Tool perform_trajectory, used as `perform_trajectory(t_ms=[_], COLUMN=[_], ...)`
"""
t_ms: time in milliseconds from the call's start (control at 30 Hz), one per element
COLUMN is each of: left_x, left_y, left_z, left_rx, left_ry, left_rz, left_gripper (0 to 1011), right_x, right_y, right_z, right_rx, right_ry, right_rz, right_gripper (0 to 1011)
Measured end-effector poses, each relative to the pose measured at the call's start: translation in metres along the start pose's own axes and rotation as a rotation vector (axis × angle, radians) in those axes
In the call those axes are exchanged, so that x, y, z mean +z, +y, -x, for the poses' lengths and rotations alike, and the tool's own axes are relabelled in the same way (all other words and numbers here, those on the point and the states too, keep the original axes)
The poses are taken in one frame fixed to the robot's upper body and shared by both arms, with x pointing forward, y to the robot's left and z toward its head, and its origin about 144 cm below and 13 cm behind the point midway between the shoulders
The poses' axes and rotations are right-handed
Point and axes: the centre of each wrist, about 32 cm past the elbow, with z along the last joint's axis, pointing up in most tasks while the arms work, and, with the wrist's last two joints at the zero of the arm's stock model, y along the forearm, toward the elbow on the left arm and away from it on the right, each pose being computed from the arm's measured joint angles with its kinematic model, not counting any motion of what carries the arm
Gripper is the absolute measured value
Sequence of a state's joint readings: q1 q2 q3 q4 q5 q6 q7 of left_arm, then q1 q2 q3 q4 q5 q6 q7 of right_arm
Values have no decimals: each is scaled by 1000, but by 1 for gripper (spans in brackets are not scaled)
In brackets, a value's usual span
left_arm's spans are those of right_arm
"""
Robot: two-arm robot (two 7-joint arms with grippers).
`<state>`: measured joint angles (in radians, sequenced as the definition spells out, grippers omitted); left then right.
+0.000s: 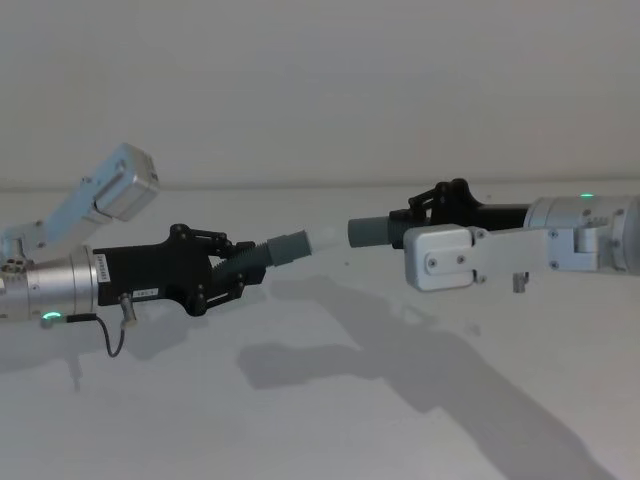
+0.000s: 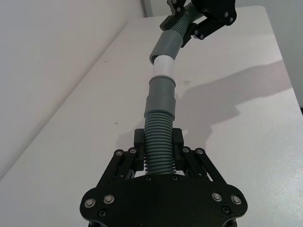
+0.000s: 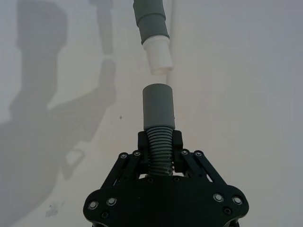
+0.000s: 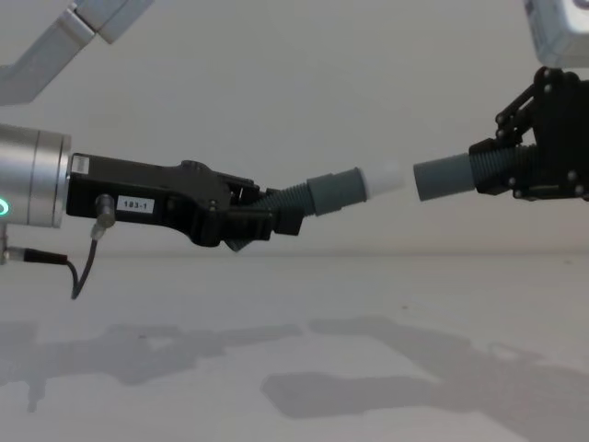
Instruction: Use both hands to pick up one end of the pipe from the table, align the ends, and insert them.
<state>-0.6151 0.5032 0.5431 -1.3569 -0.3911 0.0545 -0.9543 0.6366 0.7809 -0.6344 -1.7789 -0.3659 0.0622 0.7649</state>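
I hold each ribbed dark grey hose piece clamped in closed fingers, left gripper (image 1: pixel 240 272) and right gripper (image 1: pixel 425 210), white cylindrical tip (image 4: pixel 385 179) just short of the smooth grey cuff (image 4: pixel 442 179); next, straighten and push together.

Both tools — left tool (image 1: pixel 238 272) and right tool (image 4: pixel 515 170) — look like matte black hard plastic with small shiny screws. The grey hose pieces (image 2: pixel 160 137) are ribbed, rubbery plastic with smooth cuffs (image 3: pixel 158 106); the white tip (image 3: pixel 157 54) is smooth too. Wrists (image 1: pixel 585 232) are brushed metal — the surface (image 1: pixel 330 400) is plain matte white.
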Motion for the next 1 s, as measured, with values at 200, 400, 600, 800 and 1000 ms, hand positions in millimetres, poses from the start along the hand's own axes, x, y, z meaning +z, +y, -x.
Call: perform_trajectory(t_ms=[200,400,600,800,1000], left_x=[0,0,0,0,0], left_y=[0,0,0,0,0], left_z=[0,0,0,0,0], left_rx=[0,0,0,0,0], left_ry=[0,0,0,0,0], left_rz=[0,0,0,0,0], left_gripper=[306,306,306,306,306], right_x=[2,3,4,5,7], right_y=[1,2,2,0,-1], right_z=[-2,-3,-4,-6,-7], right_rx=[5,8,11,10,12], right_ry=[-8,-13,-16,-20,-23], right_rz=[-7,-10,-12,-14,-16], right_gripper=[255,253,253,255,255])
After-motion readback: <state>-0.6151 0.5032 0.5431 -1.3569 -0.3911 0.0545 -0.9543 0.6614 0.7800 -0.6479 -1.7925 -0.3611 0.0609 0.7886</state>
